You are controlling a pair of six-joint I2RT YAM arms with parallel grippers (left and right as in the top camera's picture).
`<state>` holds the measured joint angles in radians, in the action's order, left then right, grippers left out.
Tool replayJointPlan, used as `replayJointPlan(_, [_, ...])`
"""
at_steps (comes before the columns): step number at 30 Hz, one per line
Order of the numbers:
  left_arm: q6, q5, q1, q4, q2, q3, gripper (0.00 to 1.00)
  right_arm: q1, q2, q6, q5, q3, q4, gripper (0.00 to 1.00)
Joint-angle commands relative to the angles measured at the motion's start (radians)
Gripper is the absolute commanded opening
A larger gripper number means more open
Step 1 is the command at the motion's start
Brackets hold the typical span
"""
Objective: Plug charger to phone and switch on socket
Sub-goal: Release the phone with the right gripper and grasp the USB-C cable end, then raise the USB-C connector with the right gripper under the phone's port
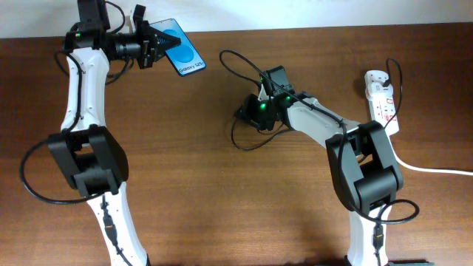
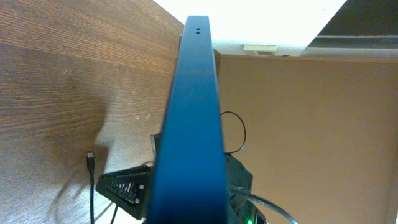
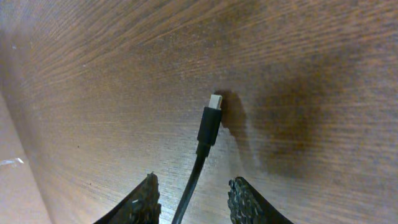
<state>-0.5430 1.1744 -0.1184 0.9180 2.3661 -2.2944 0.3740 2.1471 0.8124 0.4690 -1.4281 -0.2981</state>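
Note:
My left gripper (image 1: pixel 157 46) is shut on the phone (image 1: pixel 182 47) and holds it above the table's back left. The blue screen faces up in the overhead view. In the left wrist view the phone (image 2: pixel 189 118) is edge-on and hides my fingers. My right gripper (image 1: pixel 253 115) is open at the table's middle, with its fingers (image 3: pixel 193 185) on either side of the charger's black cable. The plug tip (image 3: pixel 209 123) lies on the wood just ahead of them and also shows in the left wrist view (image 2: pixel 91 160). The socket (image 1: pixel 382 102) lies at the right edge with its white adapter at the far end.
The black cable loops (image 1: pixel 234 136) around my right gripper on the brown table. A thick white cord (image 1: pixel 432 169) runs from the socket off the right edge. A white wall borders the table's back edge.

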Motion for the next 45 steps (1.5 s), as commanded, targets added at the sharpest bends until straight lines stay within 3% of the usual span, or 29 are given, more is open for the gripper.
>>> replayJointPlan(1, [-0.005, 0.035, -0.004, -0.002, -0.003, -0.008, 0.00, 0.000, 0.029, 0.079, -0.005, -0.012, 0.045, 0.35])
replayJointPlan(16, [-0.005, 0.035, -0.004, 0.001, -0.003, -0.008, 0.00, 0.014, 0.105, 0.158, 0.026, -0.012, 0.153, 0.27])
replayJointPlan(20, [-0.005, 0.035, -0.004, 0.001, -0.003, -0.008, 0.00, 0.014, 0.105, 0.157, 0.062, -0.012, 0.145, 0.16])
replayJointPlan(22, [-0.005, 0.035, -0.004, 0.004, -0.003, -0.008, 0.00, 0.014, 0.105, 0.134, 0.066, -0.012, 0.142, 0.04])
replayJointPlan(25, [-0.005, 0.039, -0.004, 0.008, -0.003, -0.008, 0.00, -0.008, 0.094, -0.024, 0.090, -0.014, 0.150, 0.04])
replayJointPlan(28, [0.046, 0.038, 0.004, 0.072, -0.003, -0.008, 0.00, -0.076, -0.005, -0.293, 0.257, -0.018, 0.142, 0.04])
replayJointPlan(32, [0.171, 0.139, 0.039, 0.090, -0.003, -0.008, 0.00, -0.195, -0.245, -0.476, 0.497, -0.018, -0.008, 0.04])
replayJointPlan(40, [0.362, 0.381, 0.150, 0.090, -0.003, -0.008, 0.00, -0.319, -0.656, -0.573, 0.507, -0.018, -0.358, 0.04])
replayJointPlan(45, [0.362, 0.334, 0.224, 0.089, -0.003, -0.008, 0.00, -0.327, -0.739, -0.601, 0.497, 0.009, -0.501, 0.04])
